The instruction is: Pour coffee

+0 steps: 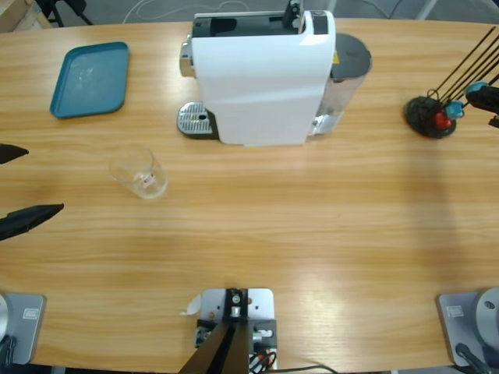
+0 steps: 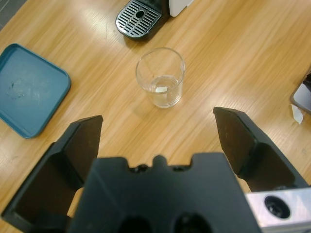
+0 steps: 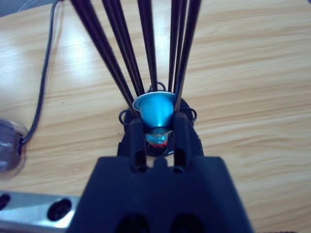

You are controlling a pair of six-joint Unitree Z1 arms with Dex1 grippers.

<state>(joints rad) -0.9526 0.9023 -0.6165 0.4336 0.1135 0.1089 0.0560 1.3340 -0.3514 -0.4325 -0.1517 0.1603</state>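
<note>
A clear drinking glass [image 1: 139, 173] [image 2: 160, 77] stands upright on the table, in front of and to the left of the white coffee machine [image 1: 261, 78]. No dark coffee shows in it. My left gripper [image 1: 44, 181] [image 2: 158, 119] is open at the table's left edge, a short way from the glass, with the glass in line between its jaws. At the far right edge my right gripper [image 3: 156, 124] is shut on a blue capsule [image 3: 155, 109] [image 1: 482, 95] among the black rods of the capsule holder [image 1: 430, 117] [image 3: 146, 58].
The machine's drip tray [image 1: 195, 121] [image 2: 138, 18] sits past the glass. A blue tray [image 1: 90, 79] [image 2: 29, 90] lies at the back left. A red capsule [image 1: 442, 119] rests at the holder's base. A cable [image 3: 48, 63] crosses the table near the holder.
</note>
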